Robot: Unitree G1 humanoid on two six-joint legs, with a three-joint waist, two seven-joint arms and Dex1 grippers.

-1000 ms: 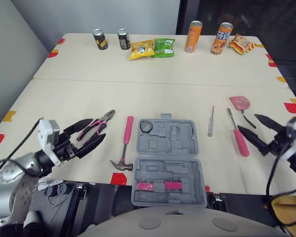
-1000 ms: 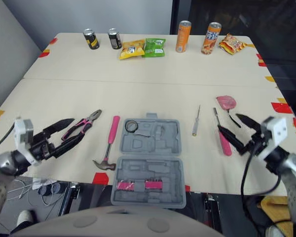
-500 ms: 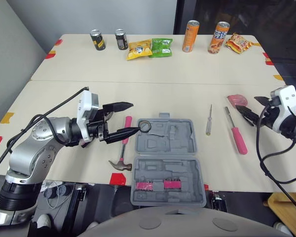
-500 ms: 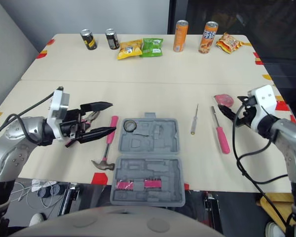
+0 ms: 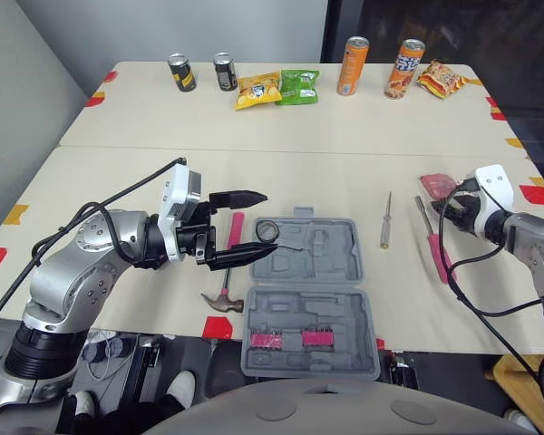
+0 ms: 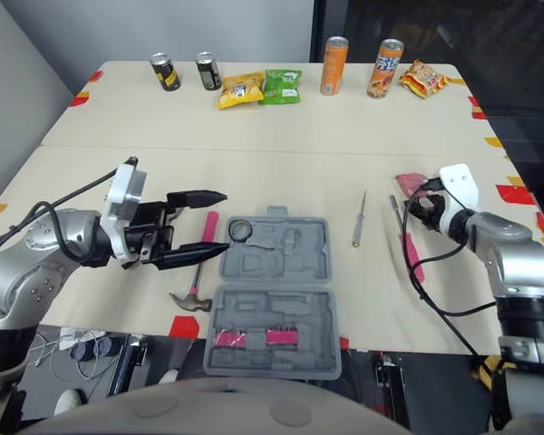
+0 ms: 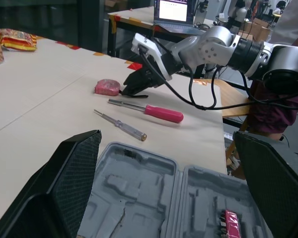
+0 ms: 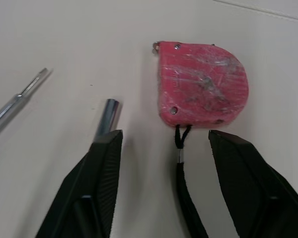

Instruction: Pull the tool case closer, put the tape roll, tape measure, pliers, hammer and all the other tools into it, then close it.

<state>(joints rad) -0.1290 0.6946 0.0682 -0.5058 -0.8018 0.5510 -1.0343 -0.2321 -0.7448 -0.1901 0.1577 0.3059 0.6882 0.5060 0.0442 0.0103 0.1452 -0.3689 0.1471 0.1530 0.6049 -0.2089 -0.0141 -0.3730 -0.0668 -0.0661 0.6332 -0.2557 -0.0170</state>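
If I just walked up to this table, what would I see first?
Probably the open grey tool case at the table's near edge, with the left gripper spread wide at its far left corner. Then the pink tools on the robot's right: the open right gripper points at a pink tape measure, with a pink-handled screwdriver close by.

No readable text, prints on cans (image 5: 353, 66) and snack packets (image 5: 299, 87) too small

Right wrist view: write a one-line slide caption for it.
Open right gripper poised before the pink tape measure on the table, a screwdriver tip alongside.
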